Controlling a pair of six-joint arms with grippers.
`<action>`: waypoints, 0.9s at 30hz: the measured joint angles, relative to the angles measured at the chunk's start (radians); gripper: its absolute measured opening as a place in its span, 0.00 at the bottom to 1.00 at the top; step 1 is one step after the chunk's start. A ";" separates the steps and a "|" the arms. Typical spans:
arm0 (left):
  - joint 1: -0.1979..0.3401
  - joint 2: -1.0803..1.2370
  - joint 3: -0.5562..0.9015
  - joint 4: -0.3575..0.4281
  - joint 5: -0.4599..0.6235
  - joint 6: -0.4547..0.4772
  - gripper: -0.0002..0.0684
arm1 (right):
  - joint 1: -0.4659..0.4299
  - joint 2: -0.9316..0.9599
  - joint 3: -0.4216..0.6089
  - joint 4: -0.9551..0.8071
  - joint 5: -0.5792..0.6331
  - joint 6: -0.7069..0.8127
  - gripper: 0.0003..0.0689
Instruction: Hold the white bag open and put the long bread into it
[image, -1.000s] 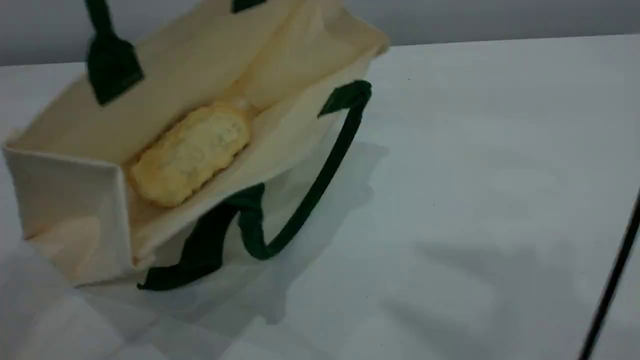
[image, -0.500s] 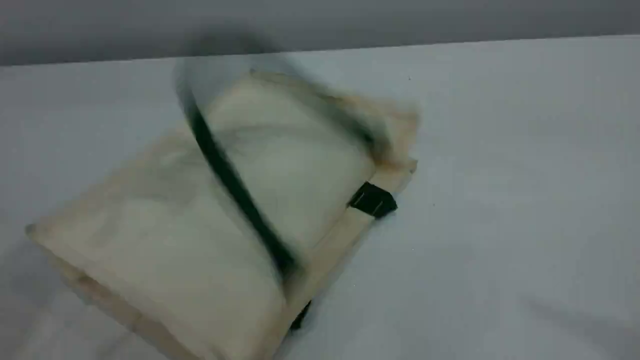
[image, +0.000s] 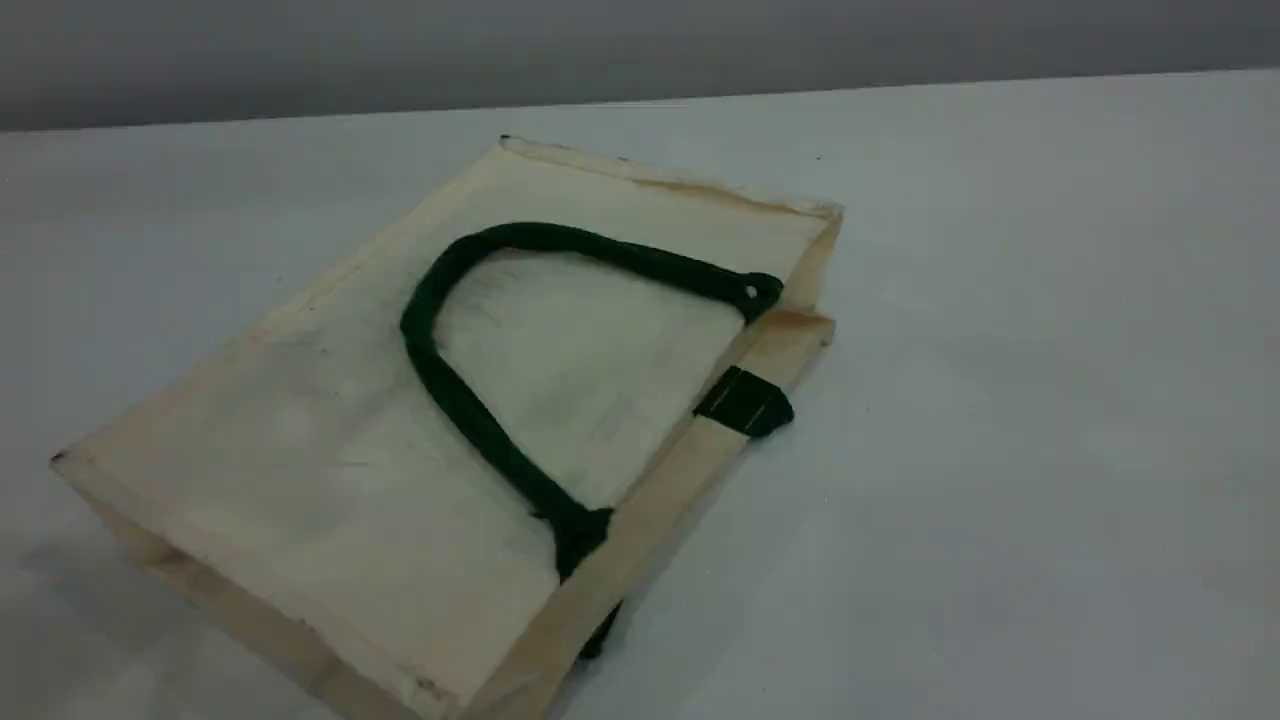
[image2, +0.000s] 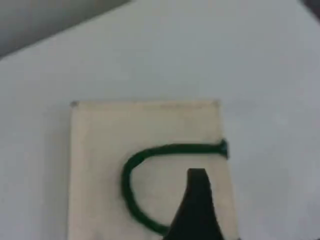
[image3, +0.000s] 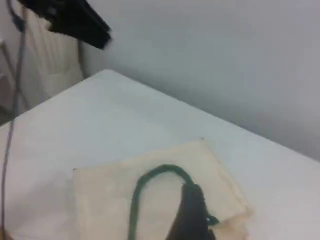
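The white bag (image: 330, 420) lies collapsed flat on the table, left of centre. One dark green handle (image: 450, 385) curls across its upper face, and a green strap tab (image: 745, 402) pokes out at its right edge. The long bread is hidden. Neither gripper shows in the scene view. In the left wrist view my left gripper (image2: 197, 180) hangs above the bag (image2: 100, 150) and its handle (image2: 127, 180), with one dark fingertip showing and nothing in it. In the right wrist view my right gripper (image3: 192, 200) sits higher over the bag (image3: 105, 195), also with nothing in it.
The pale table (image: 1000, 400) runs to a far edge (image: 900, 85) against a grey wall. In the right wrist view a dark arm part (image3: 70, 20) and a thin cable (image3: 12, 125) hang at the upper left, beyond the table's corner.
A second ago the bag stood open, held up by its handle, with the bread lying inside. It has dropped and folded flat, and the handle has fallen onto it.
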 joint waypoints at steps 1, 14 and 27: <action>0.000 -0.031 0.000 -0.006 0.002 0.000 0.79 | 0.000 -0.017 0.000 -0.017 0.018 0.017 0.79; 0.000 -0.265 0.026 -0.036 0.168 -0.039 0.79 | 0.000 -0.206 0.055 -0.209 0.254 0.219 0.79; 0.002 -0.490 0.265 -0.050 0.163 -0.060 0.79 | 0.000 -0.375 0.418 -0.262 0.152 0.225 0.79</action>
